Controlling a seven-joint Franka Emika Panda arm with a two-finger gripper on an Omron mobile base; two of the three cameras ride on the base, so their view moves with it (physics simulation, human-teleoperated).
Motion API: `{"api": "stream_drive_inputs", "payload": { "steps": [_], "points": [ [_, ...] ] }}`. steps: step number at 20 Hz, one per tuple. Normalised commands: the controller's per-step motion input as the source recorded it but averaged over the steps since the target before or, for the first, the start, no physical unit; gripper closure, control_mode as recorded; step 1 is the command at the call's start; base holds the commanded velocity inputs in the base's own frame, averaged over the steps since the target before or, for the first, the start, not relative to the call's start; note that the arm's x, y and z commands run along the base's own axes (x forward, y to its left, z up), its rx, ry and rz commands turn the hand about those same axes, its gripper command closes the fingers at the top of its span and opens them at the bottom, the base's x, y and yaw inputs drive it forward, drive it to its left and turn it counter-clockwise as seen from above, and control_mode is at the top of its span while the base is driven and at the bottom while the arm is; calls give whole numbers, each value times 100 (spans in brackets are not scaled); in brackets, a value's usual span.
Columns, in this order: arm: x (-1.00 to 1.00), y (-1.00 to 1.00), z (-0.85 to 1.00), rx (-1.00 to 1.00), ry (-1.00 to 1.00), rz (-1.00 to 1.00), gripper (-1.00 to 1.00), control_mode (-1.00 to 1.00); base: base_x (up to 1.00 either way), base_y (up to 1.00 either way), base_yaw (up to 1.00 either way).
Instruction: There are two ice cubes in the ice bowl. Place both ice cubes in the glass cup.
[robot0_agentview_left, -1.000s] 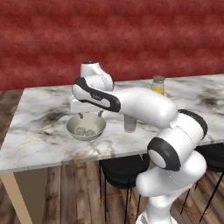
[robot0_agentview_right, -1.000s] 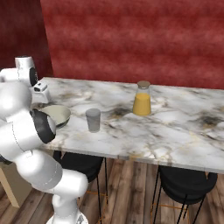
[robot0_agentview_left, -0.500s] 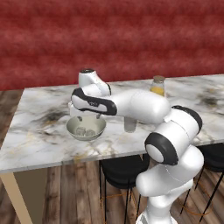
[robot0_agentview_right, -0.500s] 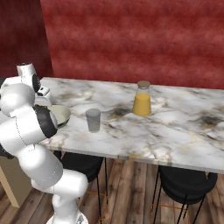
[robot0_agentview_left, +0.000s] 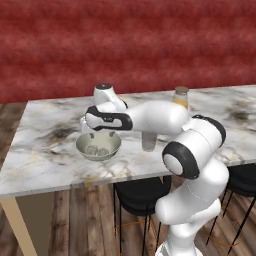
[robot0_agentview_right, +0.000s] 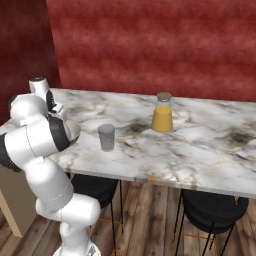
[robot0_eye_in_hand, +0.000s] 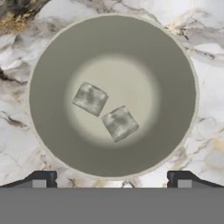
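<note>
The pale grey-green ice bowl (robot0_agentview_left: 80, 145) stands on the marble counter, left of the glass cup (robot0_agentview_left: 148, 142). Two ice cubes (robot0_eye_in_hand: 90, 99) (robot0_eye_in_hand: 120, 123) lie side by side on the bowl's floor (robot0_eye_in_hand: 48, 65), apart from each other. In the left base view they show as small pale blocks (robot0_agentview_left: 93, 149). My gripper (robot0_agentview_left: 99, 134) hangs straight above the bowl, pointing down, open and holding nothing. In the hand view its gripper (robot0_eye_in_hand: 111, 181) has both tips just outside the near rim. The cup (robot0_agentview_right: 106, 137) stands upright, and the bowl (robot0_agentview_right: 73, 130) peeks out behind my arm.
An amber bottle (robot0_agentview_right: 162, 112) with a tan cap stands further along the counter, behind the cup. The counter's front edge runs close to the bowl. Black stools (robot0_agentview_right: 210, 210) sit under the counter. A red wall closes the back.
The hand has come down and a little forward over the bowl. The jaws stayed open. Bowl, cup and bottle have not moved.
</note>
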Motion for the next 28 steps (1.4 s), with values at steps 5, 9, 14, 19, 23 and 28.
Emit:
{"api": "stream_drive_inputs", "payload": {
  "steps": [5,9,14,19,23,28],
  "points": [
    [30,-1,-13,0,3,0,-100,-100,0,0,0],
    [14,0,-33,0,8,0,-100,-100,0,0,0],
    [25,0,-40,0,12,0,-100,-100,0,0,0],
    [29,-1,-36,0,13,2,-100,-100,0,0,0],
    [27,0,-23,-1,9,2,-100,-100,0,0,0],
    [20,0,-20,-3,4,4,-100,-100,0,0,0]
  ]
}}
